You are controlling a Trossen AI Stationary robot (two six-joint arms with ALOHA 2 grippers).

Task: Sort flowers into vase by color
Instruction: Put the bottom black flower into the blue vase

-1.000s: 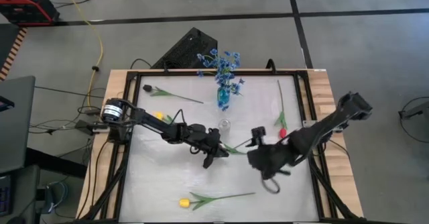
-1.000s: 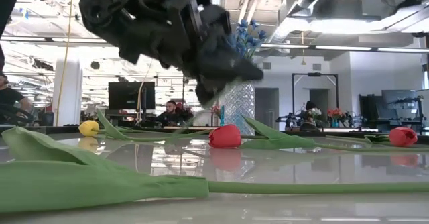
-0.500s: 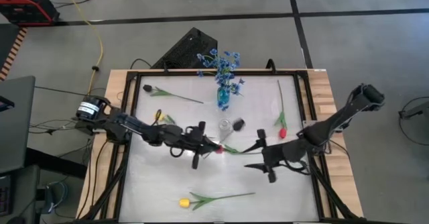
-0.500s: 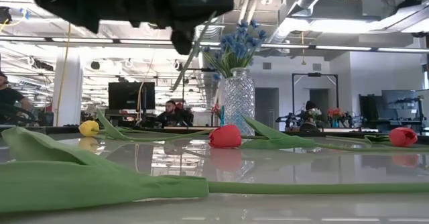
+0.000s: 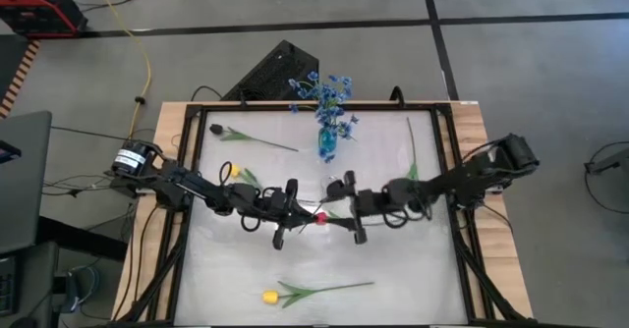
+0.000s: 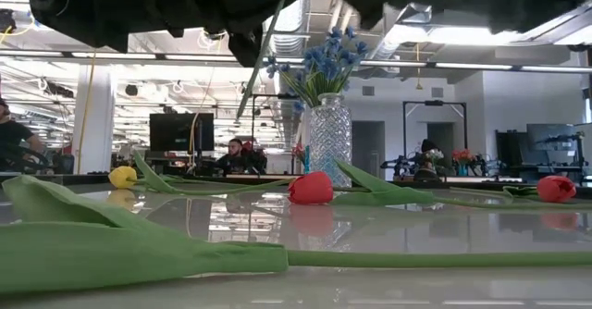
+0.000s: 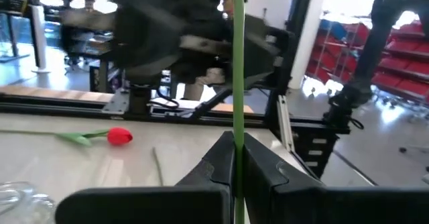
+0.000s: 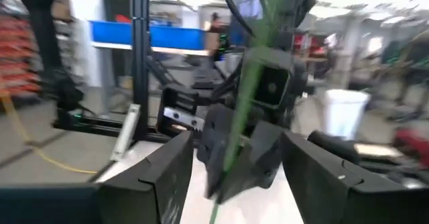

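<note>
A black tulip [image 5: 320, 217] stem is pinched by the left gripper [image 5: 300, 213] mid-table; the right gripper [image 5: 346, 210], fingers spread, is positioned at its 3 o'clock.

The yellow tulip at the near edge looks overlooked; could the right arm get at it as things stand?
Probably yes: the right gripper is open at mid-table beside the stem the left gripper holds, and bare tabletop lies between it and the yellow tulip.

A grey concrete floor [image 5: 550, 82] crossed by black tape lines [image 5: 439, 33] and a yellow cable [image 5: 147, 63] lay under fluorescent ceiling lights [image 6: 481, 67].
</note>
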